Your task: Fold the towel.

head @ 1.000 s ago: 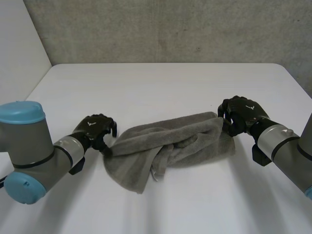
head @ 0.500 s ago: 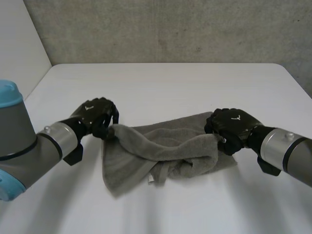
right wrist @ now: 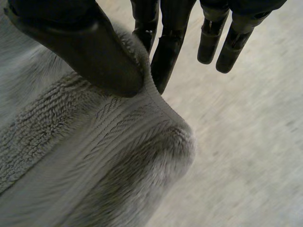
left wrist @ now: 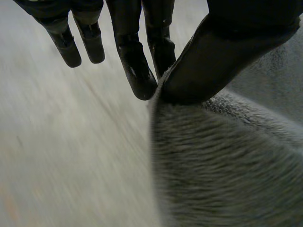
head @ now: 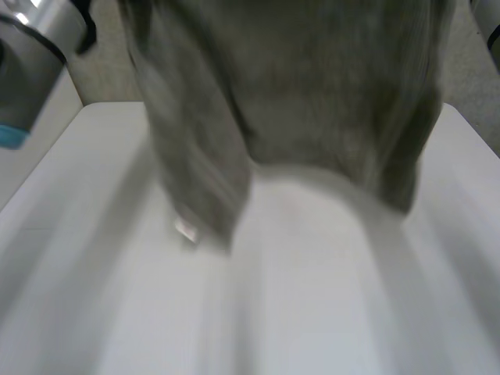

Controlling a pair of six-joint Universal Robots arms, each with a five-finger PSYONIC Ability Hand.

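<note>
Both left robot hand (left wrist: 213,56) and right robot hand (right wrist: 80,47) pinch the hanging towel (head: 312,94).

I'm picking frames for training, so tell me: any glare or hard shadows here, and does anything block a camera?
Head view: no glare; the towel hangs close before the camera, soft shadows on the table. Left wrist view: even light, left hand pinching the towel. Right wrist view: the same for the right hand.

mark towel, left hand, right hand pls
towel (head: 312,94): head view, middle of the hanging cloth.
left hand (left wrist: 218,56): left wrist view, thumb pinching the towel's edge.
right hand (right wrist: 80,47): right wrist view, thumb pinching the towel's edge.
</note>
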